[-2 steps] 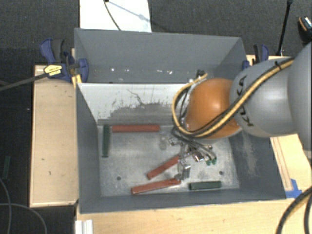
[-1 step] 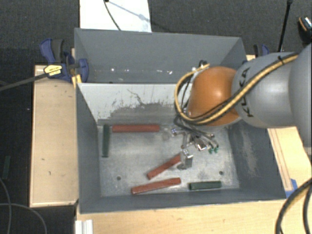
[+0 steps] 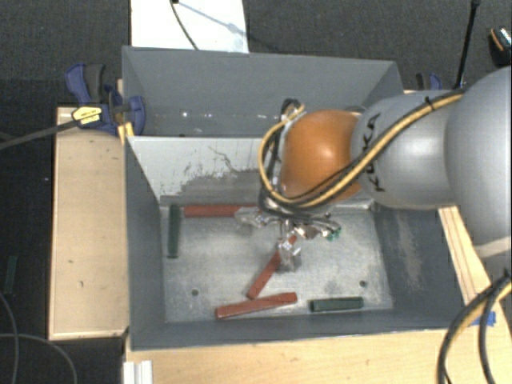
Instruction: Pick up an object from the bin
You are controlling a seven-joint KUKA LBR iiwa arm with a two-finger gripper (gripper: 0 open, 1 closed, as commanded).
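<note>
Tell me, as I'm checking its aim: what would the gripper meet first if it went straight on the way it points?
Most likely the upper end of the slanted red-brown stick in mid-bin, directly below the gripper. Whether they already touch is unclear.

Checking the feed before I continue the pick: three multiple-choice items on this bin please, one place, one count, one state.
1. Where is the gripper? A. over the upper end of the slanted red stick; B. at the back wall; C. outside the rim.
2. How many red sticks lie in the bin? A. one; B. three; C. five.
3. How is the green stick by the left wall? A. standing on end; B. hanging over the rim; C. lying flat.
Answers: 1 A, it hangs above that stick's top; 2 B, back red stick, slanted one, front red stick; 3 C, its length rests on the floor.
</note>
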